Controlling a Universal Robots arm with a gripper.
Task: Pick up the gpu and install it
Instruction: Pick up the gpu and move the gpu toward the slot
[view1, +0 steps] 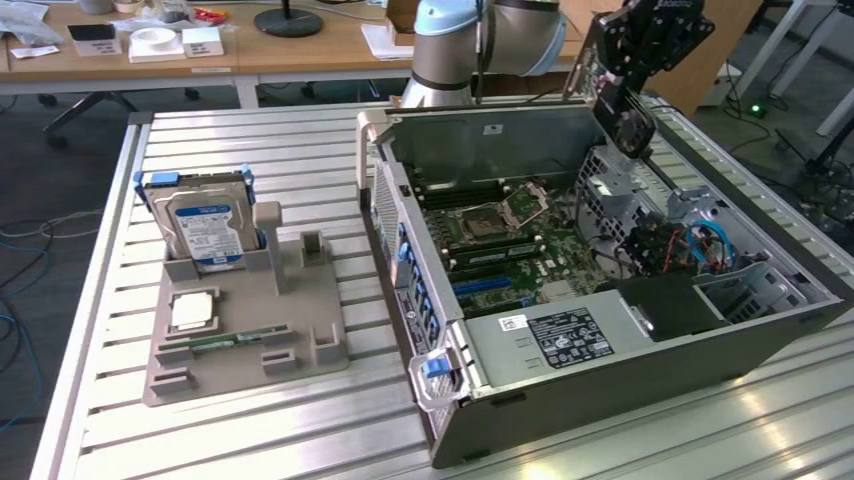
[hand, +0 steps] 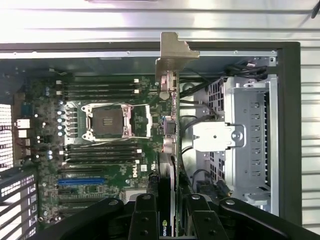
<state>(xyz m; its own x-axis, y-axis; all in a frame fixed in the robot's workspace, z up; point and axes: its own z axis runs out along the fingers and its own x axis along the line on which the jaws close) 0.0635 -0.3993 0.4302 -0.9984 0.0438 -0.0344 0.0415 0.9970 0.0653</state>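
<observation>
The black gripper (view1: 630, 85) holds the thin dark gpu (view1: 625, 120) card above the open grey computer case (view1: 561, 395).

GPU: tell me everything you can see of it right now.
The gpu is a thin dark card hanging on edge over the open computer case. The gripper is shut on one end of it. It looks clear of the motherboard. The wrist view shows it edge-on, with a pale metal bracket at the far end and a green logo near the gripper.
</observation>
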